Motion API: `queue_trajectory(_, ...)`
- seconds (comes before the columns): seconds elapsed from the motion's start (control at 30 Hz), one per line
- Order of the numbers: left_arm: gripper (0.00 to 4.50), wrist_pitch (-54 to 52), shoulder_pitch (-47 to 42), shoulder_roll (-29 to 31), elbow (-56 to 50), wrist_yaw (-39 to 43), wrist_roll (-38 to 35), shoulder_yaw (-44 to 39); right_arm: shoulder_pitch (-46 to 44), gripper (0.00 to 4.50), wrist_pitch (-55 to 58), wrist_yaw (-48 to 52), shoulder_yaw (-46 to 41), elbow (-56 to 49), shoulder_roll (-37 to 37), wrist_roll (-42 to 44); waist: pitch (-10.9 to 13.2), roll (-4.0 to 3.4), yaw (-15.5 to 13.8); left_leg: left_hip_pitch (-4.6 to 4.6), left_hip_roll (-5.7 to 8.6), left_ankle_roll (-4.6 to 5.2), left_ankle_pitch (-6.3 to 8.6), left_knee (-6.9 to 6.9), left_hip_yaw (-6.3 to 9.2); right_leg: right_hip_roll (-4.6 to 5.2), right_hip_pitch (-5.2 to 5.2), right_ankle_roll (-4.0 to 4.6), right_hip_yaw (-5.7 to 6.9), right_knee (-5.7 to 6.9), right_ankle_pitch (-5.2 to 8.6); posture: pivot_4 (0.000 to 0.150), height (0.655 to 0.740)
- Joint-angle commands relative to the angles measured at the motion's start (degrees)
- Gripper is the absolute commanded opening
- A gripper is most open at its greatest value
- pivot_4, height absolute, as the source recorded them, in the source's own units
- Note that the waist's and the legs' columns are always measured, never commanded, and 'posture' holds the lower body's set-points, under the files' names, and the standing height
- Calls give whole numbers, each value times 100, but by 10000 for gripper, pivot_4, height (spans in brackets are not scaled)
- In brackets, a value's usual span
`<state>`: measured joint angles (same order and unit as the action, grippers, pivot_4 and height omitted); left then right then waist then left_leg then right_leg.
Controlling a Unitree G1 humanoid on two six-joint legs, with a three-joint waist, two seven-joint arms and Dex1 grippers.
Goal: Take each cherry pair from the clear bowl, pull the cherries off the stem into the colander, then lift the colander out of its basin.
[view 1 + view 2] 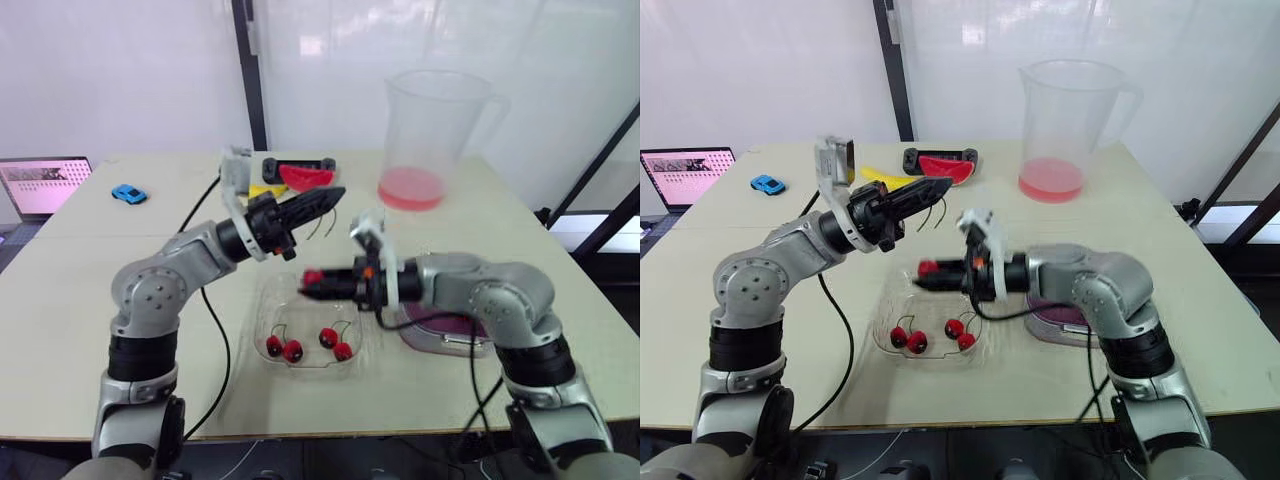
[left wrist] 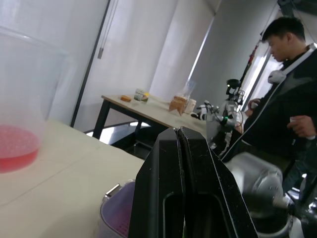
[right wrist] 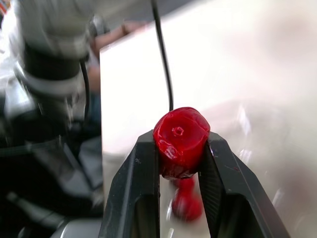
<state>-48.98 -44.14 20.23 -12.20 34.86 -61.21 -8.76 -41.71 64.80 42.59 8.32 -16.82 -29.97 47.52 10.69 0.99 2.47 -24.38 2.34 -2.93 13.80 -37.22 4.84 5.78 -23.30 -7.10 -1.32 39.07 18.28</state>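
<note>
My right gripper [image 1: 308, 282] is shut on a single red cherry [image 3: 181, 141] and holds it just above the clear bowl [image 1: 258, 318]. My left gripper [image 1: 340, 192] is shut on a thin green stem [image 1: 322, 228], which dangles higher up and behind the bowl. Two cherry pairs lie in the bowl, one [image 1: 283, 348] on its left side and one [image 1: 336, 342] on its right. The purple colander [image 1: 432, 335] sits in its clear basin to the right of the bowl, partly hidden under my right forearm.
A large clear pitcher [image 1: 430, 130] with pink liquid stands at the back right. A toy watermelon slice [image 1: 305, 177], a dark controller and a yellow object lie at the back. A blue toy car [image 1: 128, 194] and a laptop [image 1: 45, 185] sit far left. A person [image 2: 292, 99] stands beyond the table.
</note>
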Motion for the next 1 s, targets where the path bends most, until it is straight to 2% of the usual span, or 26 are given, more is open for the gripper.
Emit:
queue_trajectory(0.03, 0, 146, 31, 57, -171, 41, -9, -117, -152, 8415, 26, 173, -418, -302, -268, 212, 0, 0, -4, 0, 0, 0, 0, 0, 1, 0, 0, 0, 0, 0, 0, 1500, 7400)
queue_trajectory(0.1, 0, 159, 56, 95, -162, 60, 7, -122, -160, 8415, 57, 338, -574, -398, -575, 273, 0, 0, -6, 0, -1, 0, 0, 0, 2, 0, 0, 0, 1, 0, 0, 1500, 7400)
queue_trajectory(0.17, 0, 162, 97, 174, -173, 89, -7, -155, -295, 8415, 17, 806, -877, -348, -1306, 265, 1, 0, -37, 0, 0, 4, 2, -1, 1, 0, 1, 0, 1, -2, 0, 1500, 7400)
queue_trajectory(0.23, 0, 188, 191, 304, -169, 112, 6, -239, -460, 8415, -346, 1396, -868, 39, -2396, -269, 5, -4, -67, -2, 1, 34, 20, -4, 0, 3, 6, 0, 2, -8, 0, 1500, 7400)
queue_trajectory(0.3, 0, 230, 252, 380, -137, 142, 41, -259, -540, 8415, -739, 1744, -576, 368, -3023, -770, 5, -4, -81, 0, 5, 46, 26, -6, -4, 3, 9, -2, 2, -10, 1, 1500, 7400)
queue_trajectory(0.4, 0, 299, 367, 435, -168, 210, 157, -202, -581, 8415, -1922, 2351, 367, 1121, -3724, -2169, 4, -3, -70, 4, 0, 49, 28, -2, -8, -9, 12, -1, 1, -16, 1, 1500, 7400)
queue_trajectory(0.5, 0, 341, 482, 427, -247, 229, 229, -152, -613, 8415, -2469, 2739, 781, 1565, -3661, -2733, 5, -4, -20, 8, -5, 48, 28, -1, -16, -11, 14, -1, -2, -18, 1, 1500, 7400)
queue_trajectory(0.7, 0, 393, 715, 404, -409, 166, 365, -93, -568, 8415, -2820, 2966, 1201, 1982, -3357, -3484, 9, -10, -20, 1, -9, 20, 12, 3, -10, -8, 2, -1, -7, -15, 1, 1500, 7400)
queue_trajectory(0.83, 0, 414, 835, 345, -513, 94, 384, -79, -593, 22625, -2881, 3116, 1095, 2068, -3325, -3652, 9, -10, -53, 1, -9, 19, 11, -2, -10, -6, 5, -1, -7, -16, 1, 1500, 7400)
queue_trajectory(0.97, 0, 403, 870, 333, -514, 100, 404, -74, -716, 43286, -2545, 3490, 642, 1885, -3478, -3291, 9, -10, -102, 1, -8, 18, 11, -2, -10, -1, 5, -1, -6, -16, 1, 1500, 7400)
queue_trajectory(1.0, 0, 401, 863, 332, -503, 106, 413, -75, -733, 44649, -2432, 3639, 502, 1784, -3557, -3146, 9, -11, -125, 1, -8, 19, 11, -2, -10, -1, 5, -1, -6, -16, 1, 1500, 7400)
